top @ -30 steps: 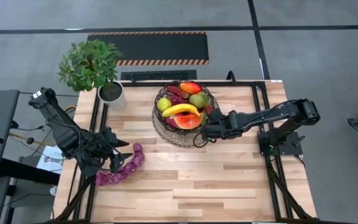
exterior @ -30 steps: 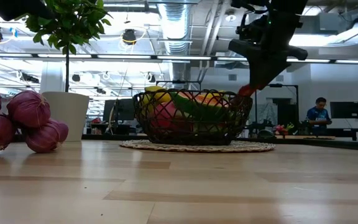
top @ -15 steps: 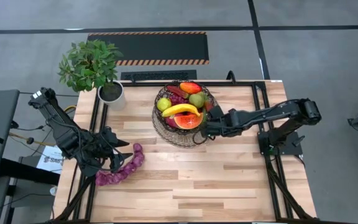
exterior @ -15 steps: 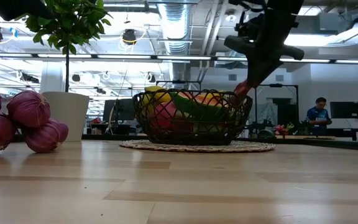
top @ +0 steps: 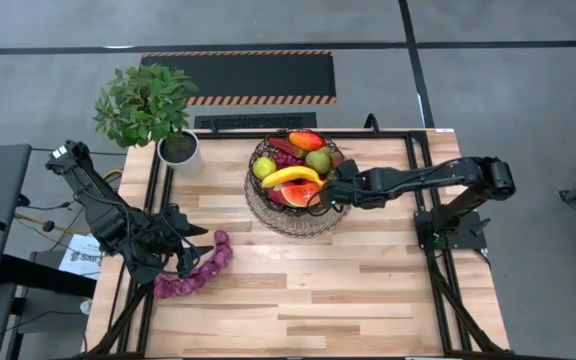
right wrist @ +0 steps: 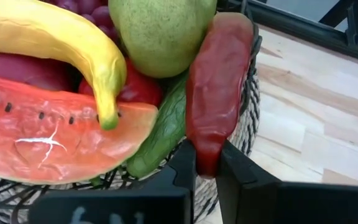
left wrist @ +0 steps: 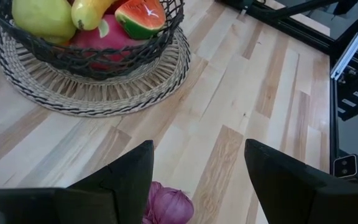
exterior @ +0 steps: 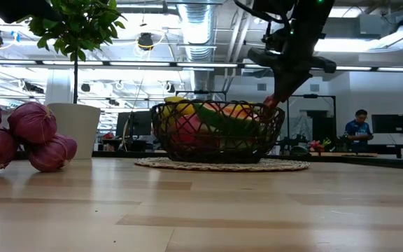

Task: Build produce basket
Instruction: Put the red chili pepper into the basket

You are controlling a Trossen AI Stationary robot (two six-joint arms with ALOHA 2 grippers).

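Observation:
The dark wire basket [top: 256,205] on its tan wicker base stands at the table's far middle. It holds a banana [top: 290,177], a watermelon slice [top: 304,194], a green fruit [top: 318,160] and grapes [top: 283,157]. My right gripper [top: 334,191] is at the basket's right rim, shut on a long red pepper [right wrist: 219,87]. My left gripper [left wrist: 197,180] is open at the table's left edge, high above the purple string [top: 196,274]. The string lies on the wood and also shows in the low view [exterior: 19,136]. My right gripper pinches the red pepper's near end [right wrist: 206,163] between its two fingers [right wrist: 184,168]. It comes from the table's right side, slanting down, with the fingers in line with the pepper. The pepper reaches over the basket's rim [right wrist: 252,56], beside the green fruit [right wrist: 160,31].
A white pot with a leafy plant [top: 173,148] stands at the far left corner. Bare wood lies in front of the basket and to its right. Black frame rails run along the table's left and right edges.
My right gripper has gone toward the table's far edge and a little left, along the basket's right side. It has closed further on the red pepper at the rim. The gripper is now shut on it.

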